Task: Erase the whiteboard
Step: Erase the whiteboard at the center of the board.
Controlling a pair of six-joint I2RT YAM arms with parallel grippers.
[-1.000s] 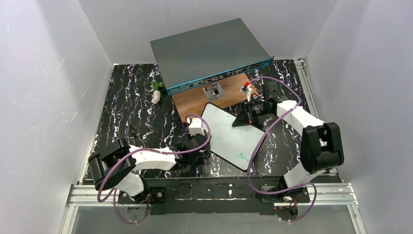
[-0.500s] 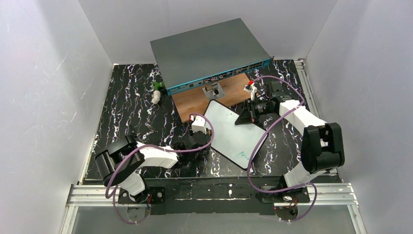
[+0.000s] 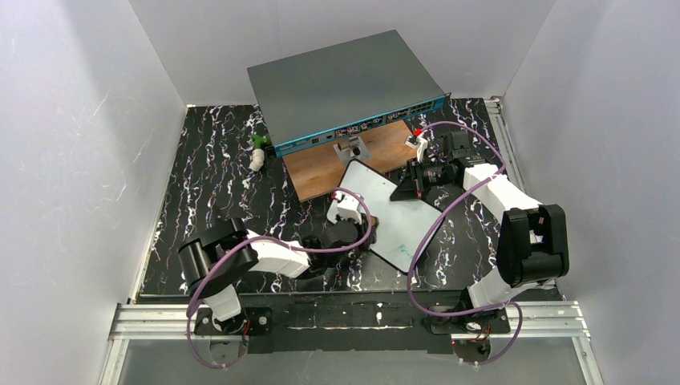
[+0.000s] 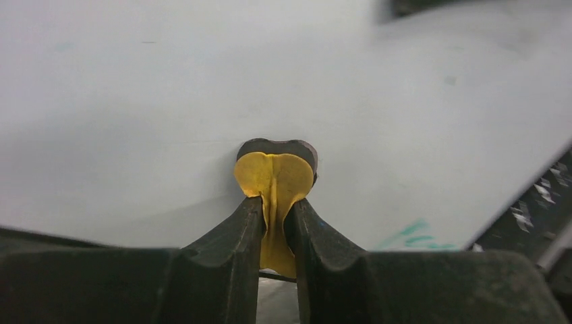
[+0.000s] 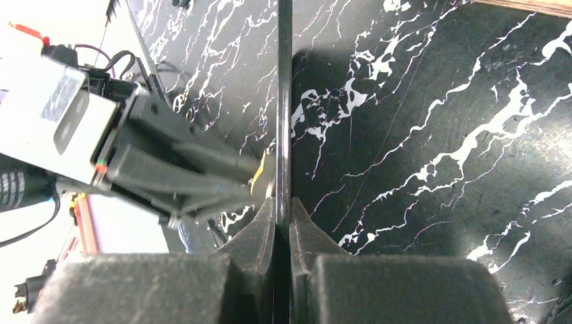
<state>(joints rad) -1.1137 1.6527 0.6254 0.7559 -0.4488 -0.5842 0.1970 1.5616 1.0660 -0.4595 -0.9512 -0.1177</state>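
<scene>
The whiteboard (image 3: 394,215) lies slanted across the black marbled table, with a little green writing (image 3: 406,254) near its front corner. My left gripper (image 3: 367,242) is at the board's near-left edge. In the left wrist view it (image 4: 274,206) is shut on a yellow wiping pad (image 4: 275,177) pressed against the white surface (image 4: 168,101), with green marks (image 4: 413,233) to its right. My right gripper (image 3: 405,189) is shut on the board's far edge. The right wrist view shows that gripper (image 5: 283,206) clamping the thin rim (image 5: 284,101) edge-on, and the left gripper's fingers (image 5: 195,177) beside it.
A large grey box with a teal front (image 3: 345,80) stands at the back. A brown wooden board (image 3: 317,168) lies before it with a small metal piece (image 3: 350,150) on it. A white and green object (image 3: 257,154) lies at the back left. White walls enclose the table.
My left arm has swung right, moving the pad along the board's near edge towards the green marks. The board and my right gripper have shifted a little right and back.
</scene>
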